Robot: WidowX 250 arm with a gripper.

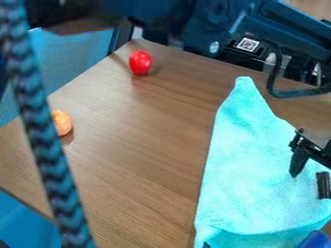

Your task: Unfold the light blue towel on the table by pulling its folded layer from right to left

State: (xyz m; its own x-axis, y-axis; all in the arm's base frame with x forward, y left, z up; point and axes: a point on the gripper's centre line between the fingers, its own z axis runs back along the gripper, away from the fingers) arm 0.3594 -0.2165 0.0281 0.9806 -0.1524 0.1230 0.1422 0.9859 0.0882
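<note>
- The turquoise cloth (249,164) is spread on the wooden tabletop (142,145), its narrow corner pointed toward the arm (219,24).
- The black pincer (311,170) is seen over the cloth's right side; it is apart, not clamped on fabric.
- The cloth could be dragged or bunched if its surface were snagged by a low sideways pass.
- Only a shallow pinch might be gained, since the fabric is mostly laid flat.
- By the cloth's lower right corner, a blue rounded thing (315,240) could be knocked.
- Well left of the cloth, an orange object (62,122) is partly hidden by a braided cord (46,145); beyond the cloth's upper left, a red oval object (140,62) is seen.
</note>
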